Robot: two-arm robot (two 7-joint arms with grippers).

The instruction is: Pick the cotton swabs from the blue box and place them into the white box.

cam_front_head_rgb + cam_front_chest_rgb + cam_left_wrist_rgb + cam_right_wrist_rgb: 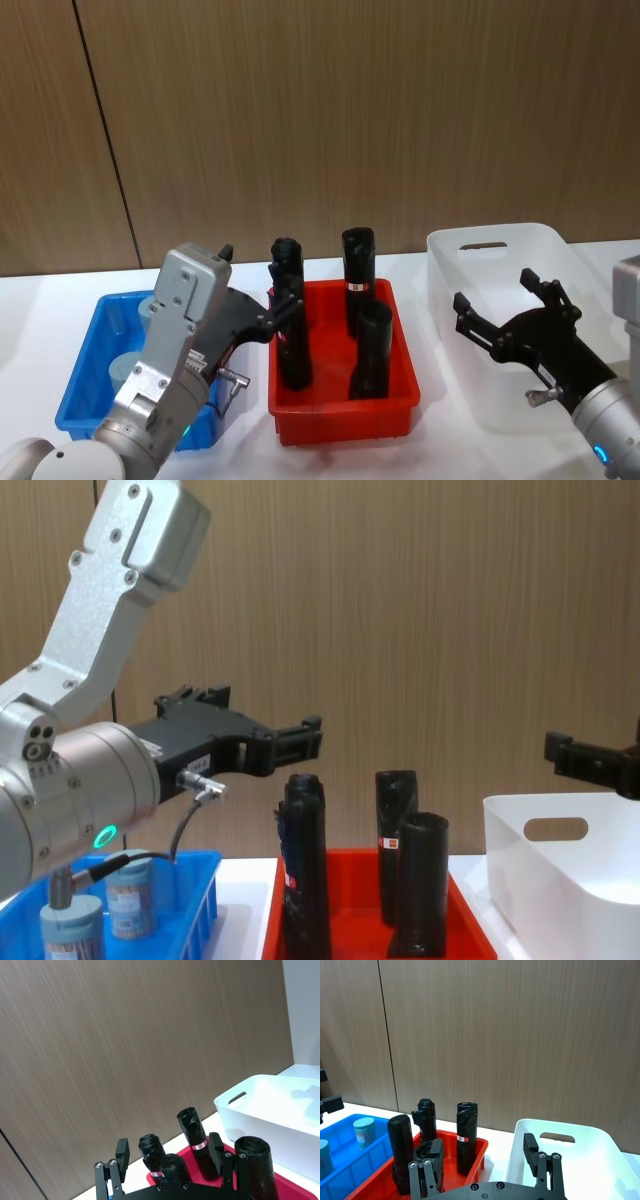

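Note:
The blue box (84,372) stands at the table's left, with two cotton swabs jars in it, one (126,368) near its middle and one (150,304) toward its back. From the side, these pale-lidded jars (72,928) (131,895) stand upright. My left gripper (258,283) hovers open above the blue box's right side, pointing at the red bin and holding nothing. The white box (500,236) sits at the right. Above its near left wall my right gripper (493,290) hangs open, with nothing between its fingers.
A red bin (340,414) between the two boxes holds several tall black rolls (368,350), close in front of the left gripper's fingers (121,1153). A wooden wall stands just behind the table. White table surface shows around the bins.

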